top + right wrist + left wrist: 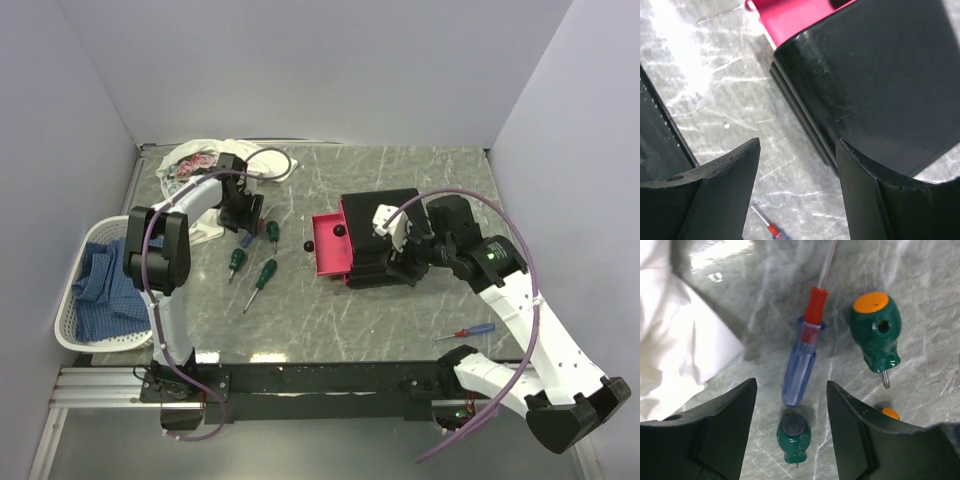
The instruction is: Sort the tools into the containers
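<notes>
Green screwdrivers [265,272]: three are laid on the bench [380,325], close to the left claw.
Left claw [791,384]: spread apart above a red-and-blue screwdriver [802,360]; nothing is gripped.
Right claw [799,145]: spread apart beside the drawer unit [385,235]; nothing is gripped.
Pink drawer [330,248]: pulled out.
Second slim screwdriver [465,333]: laid near the bench's front edge.

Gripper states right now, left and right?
Left gripper: open, holding nothing, above the red-and-blue screwdriver.
Right gripper: open, holding nothing, beside the drawer unit.
</notes>
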